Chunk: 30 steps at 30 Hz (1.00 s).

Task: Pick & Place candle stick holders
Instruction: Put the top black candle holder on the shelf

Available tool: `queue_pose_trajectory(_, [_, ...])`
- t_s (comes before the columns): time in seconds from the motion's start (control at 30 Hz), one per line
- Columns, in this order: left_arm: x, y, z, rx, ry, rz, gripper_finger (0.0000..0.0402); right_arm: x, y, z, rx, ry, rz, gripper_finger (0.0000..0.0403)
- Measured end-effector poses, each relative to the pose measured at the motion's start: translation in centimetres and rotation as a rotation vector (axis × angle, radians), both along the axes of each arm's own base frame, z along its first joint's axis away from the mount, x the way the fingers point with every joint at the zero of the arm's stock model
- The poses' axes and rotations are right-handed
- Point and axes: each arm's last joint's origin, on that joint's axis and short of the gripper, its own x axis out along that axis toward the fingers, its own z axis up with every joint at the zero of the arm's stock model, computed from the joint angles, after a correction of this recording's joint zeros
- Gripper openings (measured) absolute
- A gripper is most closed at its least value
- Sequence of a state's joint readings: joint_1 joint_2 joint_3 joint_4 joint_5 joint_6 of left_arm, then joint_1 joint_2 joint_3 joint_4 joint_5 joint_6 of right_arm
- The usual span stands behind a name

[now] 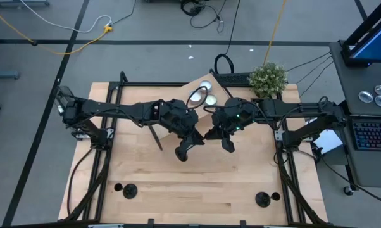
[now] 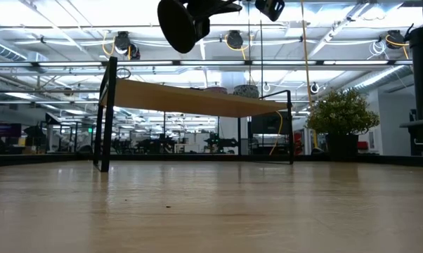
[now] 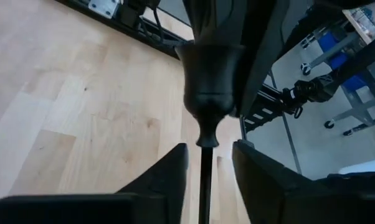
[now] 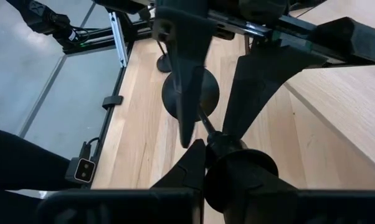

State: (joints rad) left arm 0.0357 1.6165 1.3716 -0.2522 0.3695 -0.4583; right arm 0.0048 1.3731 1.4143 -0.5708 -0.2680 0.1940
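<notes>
1. The left gripper (image 3: 209,149) has its two fingers (image 3: 169,177) spread to either side of a thin black stem, with a narrow gap on each side and no contact visible.
2. The stem belongs to a candle stick holder (image 3: 209,81), a matte black piece held clear of the table (image 1: 241,183) and tilted, with its disc base toward the table's front edge.
3. The right gripper (image 1: 208,134) has its fingers pressed together on the holder's small cup top (the only grip on the piece at this moment).
4. From the right wrist, the cup lies close to the camera and the stem runs away to the round base, with the left arm's two fingers reaching in on either side of the stem.
5. From table height, the disc base hangs at the upper edge of the frame, high above the wooden surface.
6. From overhead, both dark arms meet over the middle of the table, the left from its side rail and the right from the opposite one.
7. A second black holder (image 1: 128,189) and a third black holder (image 1: 262,199) stand near the front edge, well apart from each other.
8. Behind the arms, a raised wooden shelf (image 1: 189,85) carries three tealight candles (image 1: 205,85), and a potted plant (image 1: 268,77) sits just beside it at the far edge.
</notes>
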Motion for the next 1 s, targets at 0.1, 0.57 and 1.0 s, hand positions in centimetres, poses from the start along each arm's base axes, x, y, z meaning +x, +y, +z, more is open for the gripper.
queue_pose_trajectory(0.1, [0.1, 0.0, 0.2, -0.001, -0.029, -0.008, 0.0105, 0.1, 0.0, 0.1, 0.001, -0.009, -0.001, 0.0012])
queue_pose_trajectory(0.57, [-0.1, -0.1, 0.0, -0.027, 0.007, -0.046, 0.0029, 0.0, 0.0, 0.1, 0.002, -0.008, -0.002, 0.0012])
queue_pose_trajectory(1.0, [-0.5, 0.0, -0.9, -0.011, 0.108, -0.005, 0.0029, -0.2, -0.1, 0.3, -0.001, -0.011, -0.009, 0.0089])
